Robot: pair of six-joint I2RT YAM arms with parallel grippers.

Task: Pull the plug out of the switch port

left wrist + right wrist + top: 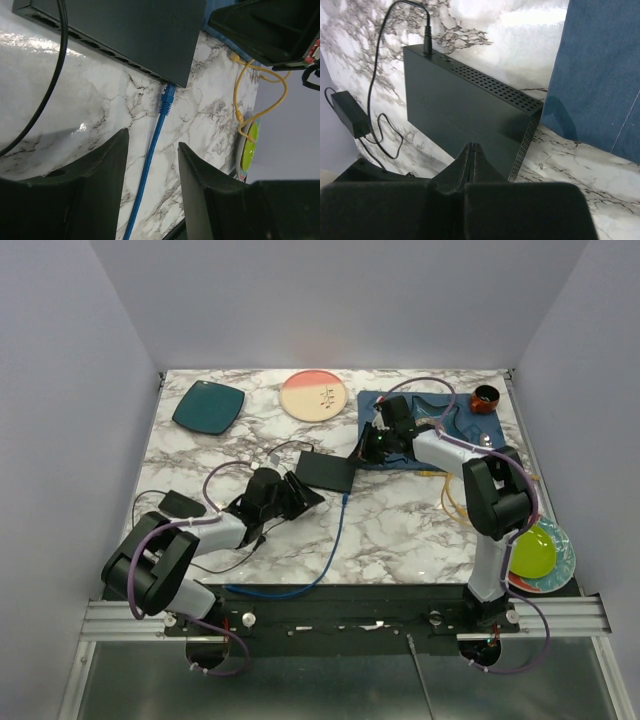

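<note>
The switch is a flat black box in the middle of the table. A blue cable runs from its near right corner toward the front edge. In the left wrist view the blue plug sits in the end socket of the switch. My left gripper is open and empty, with the blue cable lying ahead of its fingertips, a short way back from the plug. My left gripper also shows in the top view. My right gripper is shut and empty, just above the switch at its right end.
A black power cord enters the switch's back and leads to a power brick. A blue mat lies right of the switch, with an orange cup. A teal plate and a pink plate sit at the back. A yellow cable and green plate are at the right.
</note>
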